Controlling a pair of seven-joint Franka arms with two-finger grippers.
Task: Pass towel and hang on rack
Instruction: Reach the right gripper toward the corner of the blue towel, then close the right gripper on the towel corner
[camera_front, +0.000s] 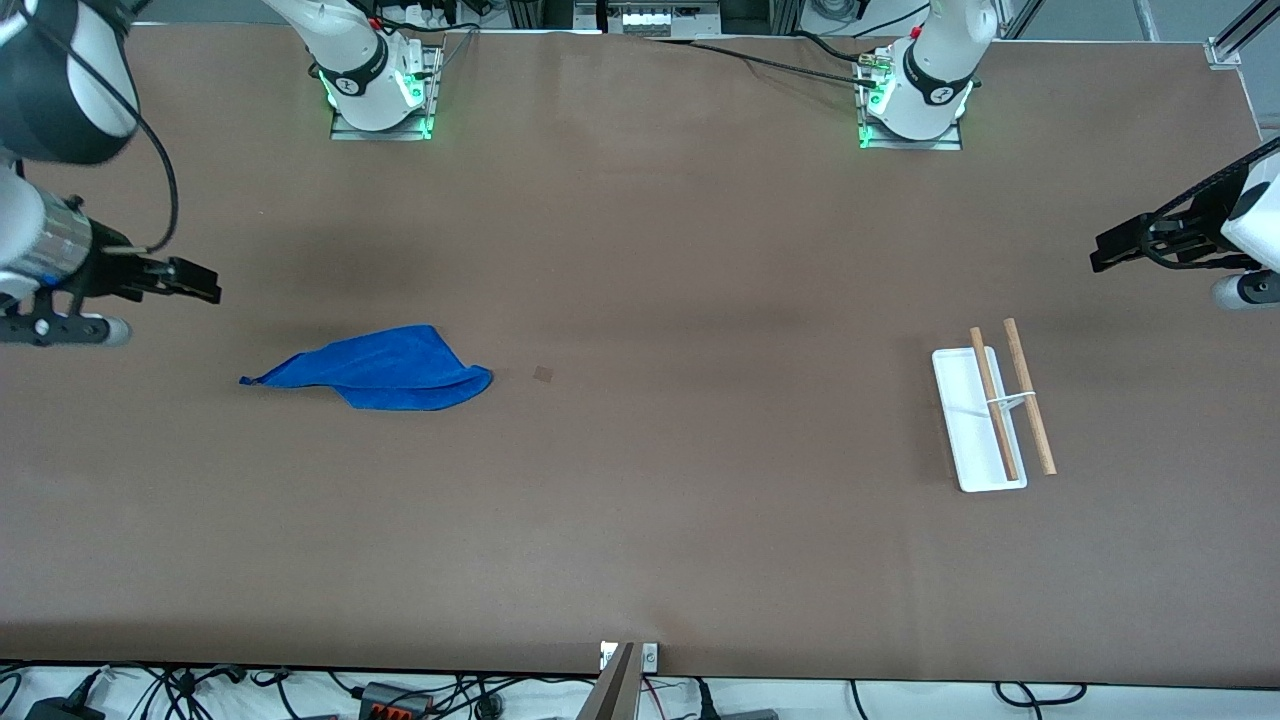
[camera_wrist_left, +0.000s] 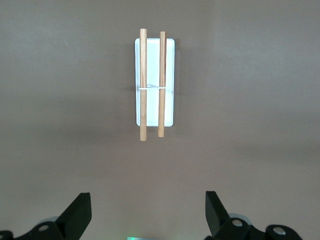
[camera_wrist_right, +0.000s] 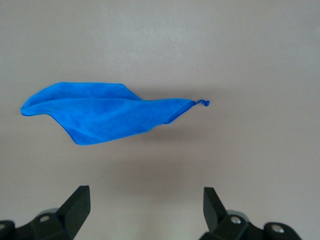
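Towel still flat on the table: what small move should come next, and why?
Probably lower the right gripper onto the towel: its fingers are open, the towel lies loose near the right arm's end, and the rack is bare. The left gripper waits open above it.

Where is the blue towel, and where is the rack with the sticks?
towel (camera_front: 385, 368), front view, middle of the folded cloth.
rack (camera_front: 958, 400), front view, bare part of its white tray.

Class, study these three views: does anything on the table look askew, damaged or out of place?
Nothing looks damaged or spilled. The towel lies crumpled and folded on the table toward the right arm's end, not on the rack, which stands bare at the left arm's end. The right gripper and left gripper both hang open, holding nothing.
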